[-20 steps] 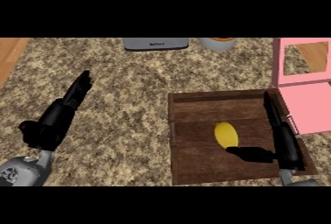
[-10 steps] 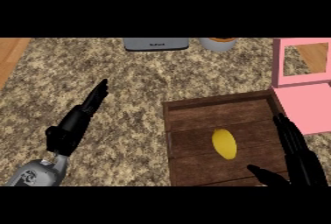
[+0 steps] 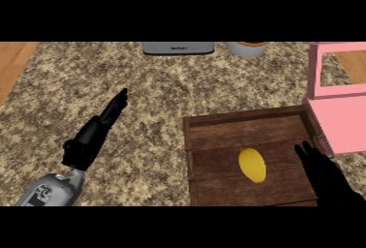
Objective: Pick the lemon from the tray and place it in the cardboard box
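Note:
A yellow lemon (image 3: 251, 165) lies in the brown wooden tray (image 3: 214, 131) at the lower right of the head view. My right hand (image 3: 325, 177) shows at the tray's right side, fingers straight and pointing away, a short way right of the lemon and not touching it. The box (image 3: 342, 114) stands just right of the tray and looks pink here, open at the top. My left hand (image 3: 97, 133) rests open over the counter at the left, fingers straight, far from the tray.
The counter (image 3: 172, 92) has a speckled stone top, with a wooden edge (image 3: 14, 60) at the far left. At the back stand a grey appliance (image 3: 178, 48) and a pale cup (image 3: 247, 48).
The view has shifted, so the tray and lemon sit lower and more to the right. My right hand has dropped toward the lower edge, showing less of itself. The lemon still lies in the tray.

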Robot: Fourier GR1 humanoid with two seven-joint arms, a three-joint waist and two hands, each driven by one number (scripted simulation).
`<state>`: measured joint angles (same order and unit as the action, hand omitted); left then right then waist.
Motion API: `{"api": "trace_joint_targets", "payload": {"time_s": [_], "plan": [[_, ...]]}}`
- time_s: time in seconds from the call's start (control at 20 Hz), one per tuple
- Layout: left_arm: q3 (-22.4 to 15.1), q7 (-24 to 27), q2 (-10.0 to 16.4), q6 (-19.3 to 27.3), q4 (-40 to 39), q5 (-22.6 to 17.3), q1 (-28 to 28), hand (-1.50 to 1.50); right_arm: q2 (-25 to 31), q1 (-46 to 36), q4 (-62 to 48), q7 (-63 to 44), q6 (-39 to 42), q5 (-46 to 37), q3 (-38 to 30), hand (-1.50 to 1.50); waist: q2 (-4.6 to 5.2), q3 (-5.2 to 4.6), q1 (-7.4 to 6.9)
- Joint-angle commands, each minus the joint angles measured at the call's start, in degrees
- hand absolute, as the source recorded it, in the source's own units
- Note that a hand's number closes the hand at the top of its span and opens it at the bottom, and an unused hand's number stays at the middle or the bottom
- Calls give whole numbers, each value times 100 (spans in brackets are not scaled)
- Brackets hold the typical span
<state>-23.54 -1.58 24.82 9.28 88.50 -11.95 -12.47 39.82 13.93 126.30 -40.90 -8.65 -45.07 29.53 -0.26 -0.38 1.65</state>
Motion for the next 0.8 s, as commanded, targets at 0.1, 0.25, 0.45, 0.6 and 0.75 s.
{"api": "trace_joint_targets", "payload": {"time_s": [0.1, 0.25, 0.45, 0.6, 0.75], "plan": [[146, -385, -196, -128, -164, 4, -517, 0, -573, -460, 1230, -1954, 1534, -39, 608, -150, 31, 25, -146], [107, 173, -570, -166, -678, 320, -489, 0, -1131, -1183, 691, -2183, 1912, 301, 307, -150, 38, 32, -162], [388, 269, -345, -555, -448, 188, -149, 0, -1803, -1651, -412, -1870, 1732, 220, 210, -150, 38, 36, -196], [363, 163, -557, -470, -468, 468, -178, 0, -2195, -1856, -646, -2153, 1955, -162, 520, -150, 32, 35, -187], [275, -150, -743, -309, -77, 728, 24, 0, -2146, -1697, -639, -1999, 2075, -34, 108, -150, 24, 37, -177]]}}
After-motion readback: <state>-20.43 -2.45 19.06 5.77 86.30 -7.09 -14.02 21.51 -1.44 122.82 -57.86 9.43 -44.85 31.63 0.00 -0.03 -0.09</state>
